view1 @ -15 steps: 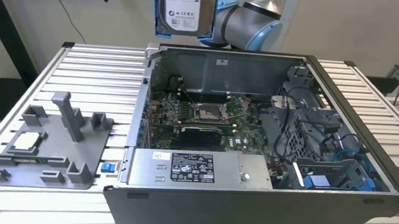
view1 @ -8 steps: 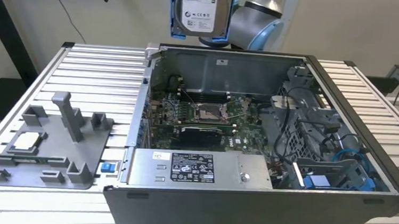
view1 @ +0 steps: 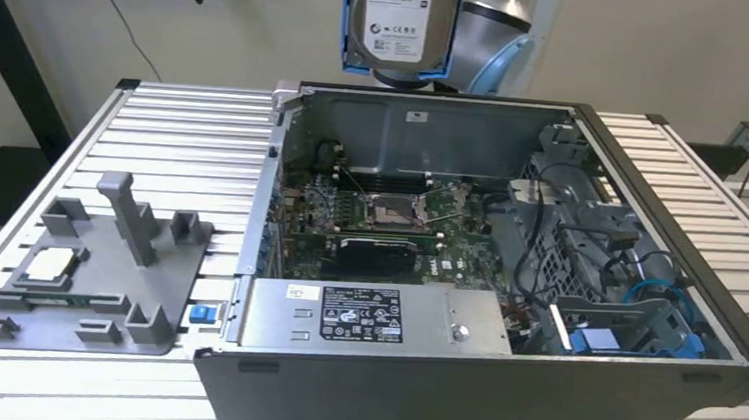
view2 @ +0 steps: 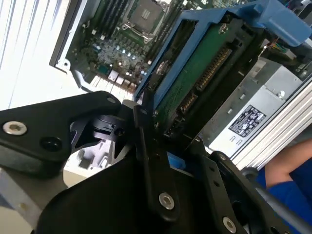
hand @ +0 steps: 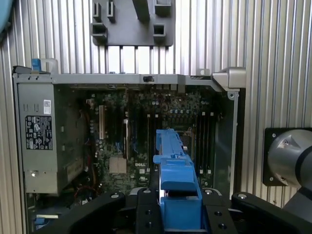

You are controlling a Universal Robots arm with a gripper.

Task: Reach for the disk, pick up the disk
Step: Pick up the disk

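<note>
The disk hangs upright high above the back wall of the open computer case. Its silver face with the white label, edged by the blue bracket, faces the exterior view. In the second wrist view the disk shows its green circuit board inside the blue bracket. My gripper is shut on its upper end, with a black finger against each side. In the first wrist view the disk appears edge-on as a blue strip rising from my gripper. It is well clear of the motherboard.
The open computer case sits on a slatted aluminium table, with a power supply at its near edge. On the exterior view's left, a grey fixture plate holds a small silver chip, with a blue clip beside it. A person's blue sleeve is near the case.
</note>
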